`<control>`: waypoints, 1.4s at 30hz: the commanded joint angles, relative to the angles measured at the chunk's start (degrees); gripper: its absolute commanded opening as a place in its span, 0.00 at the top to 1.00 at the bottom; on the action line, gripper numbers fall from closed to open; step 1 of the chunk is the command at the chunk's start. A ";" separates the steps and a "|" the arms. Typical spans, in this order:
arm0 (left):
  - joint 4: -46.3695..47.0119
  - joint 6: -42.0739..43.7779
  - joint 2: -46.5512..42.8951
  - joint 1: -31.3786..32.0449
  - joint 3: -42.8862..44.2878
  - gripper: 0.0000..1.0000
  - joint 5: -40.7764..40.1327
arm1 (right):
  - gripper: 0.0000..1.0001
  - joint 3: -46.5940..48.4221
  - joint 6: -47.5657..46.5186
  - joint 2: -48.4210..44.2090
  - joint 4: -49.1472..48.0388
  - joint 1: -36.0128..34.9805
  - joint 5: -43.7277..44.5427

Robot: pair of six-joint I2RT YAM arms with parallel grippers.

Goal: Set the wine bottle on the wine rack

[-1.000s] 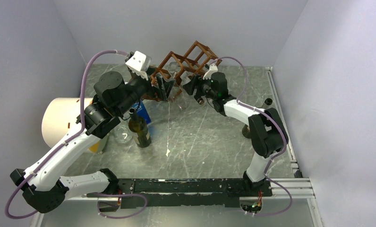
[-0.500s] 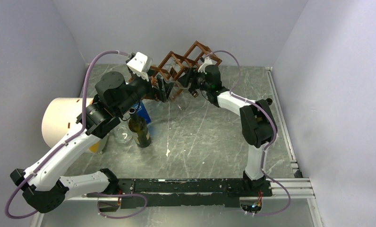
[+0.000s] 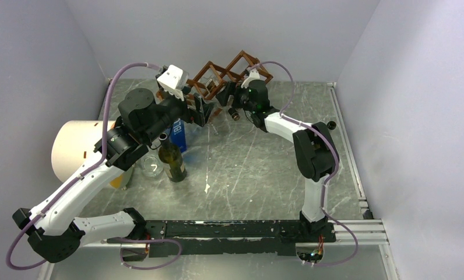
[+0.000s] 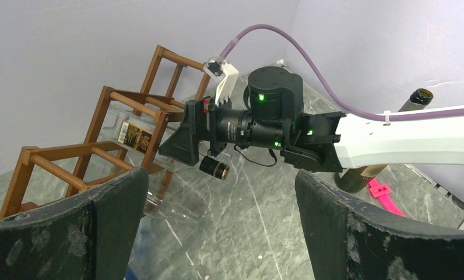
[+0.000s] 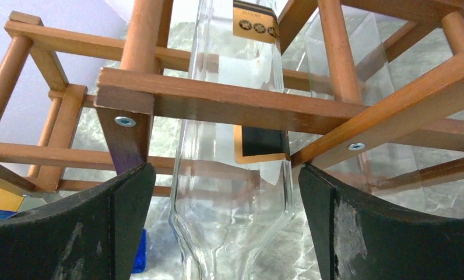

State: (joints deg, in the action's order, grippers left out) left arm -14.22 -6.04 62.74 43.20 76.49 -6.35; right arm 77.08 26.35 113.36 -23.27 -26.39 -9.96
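Right hand (image 5: 222, 175): released. Its fingers (image 5: 125, 221) stand wide on either side of the glass. A gap shows on one side, and the other side is so close that we cannot rule out a light touch.
Left hand (image 4: 218, 178): also spread wide and empty, hovering just beside the rack's left end and facing the right hand.
Dark bottle (image 3: 172, 158): upright on the surface (image 3: 259, 169) near the left arm, well apart from the rack. We judge it is no part of this step.
Wine bottle (image 5: 235, 198): clear glass with a black and gold label, lying inside a cell of the rack. Its neck end points towards the right hand and its body runs away through the frame.
Wine rack (image 5: 218, 96): reddish-brown open wooden frame at the far side of the surface, with cells set as diamonds. Its bars cross in front of the bottle.
What changed: a second ago the right hand sat a little back from the rack with its fingers drawn in narrower. It has since pushed up to the frame and let them spread.
What it means: we judge the bottle delivered, with the rack now carrying it, so the placing looks done.
Next: we would draw the right hand straight back, keeping the close finger off the neck so the bottle does not slide out.
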 commanded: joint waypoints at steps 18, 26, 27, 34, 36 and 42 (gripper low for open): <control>-0.70 0.03 -2.19 -0.27 0.91 0.00 -3.42 | 0.00 -3.83 -5.86 -17.60 9.39 -0.16 2.15; 0.50 -1.19 -4.02 -0.30 -1.66 0.00 -2.49 | 0.00 -6.03 -11.44 -32.47 26.29 0.87 8.94; 0.76 -1.32 -4.34 -0.24 -2.10 0.00 -2.34 | 0.00 -6.65 -12.22 -34.57 28.28 0.97 10.40; 3.35 -1.90 -5.99 -0.31 -5.58 0.00 -0.69 | 0.00 -10.38 -16.71 -48.92 39.07 1.26 25.28; 4.39 -1.95 -6.30 -0.27 -6.68 0.00 -0.03 | 0.00 -10.35 -16.74 -52.17 41.11 1.23 30.61; 8.91 -2.38 -6.89 -0.30 -10.02 0.00 2.56 | 0.00 -9.05 -16.08 -58.05 46.32 1.25 46.33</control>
State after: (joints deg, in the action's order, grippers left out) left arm -10.50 -7.57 56.69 43.20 68.12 -6.96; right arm 67.68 11.07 57.89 17.41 -25.45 22.33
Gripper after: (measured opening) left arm 0.995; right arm 0.997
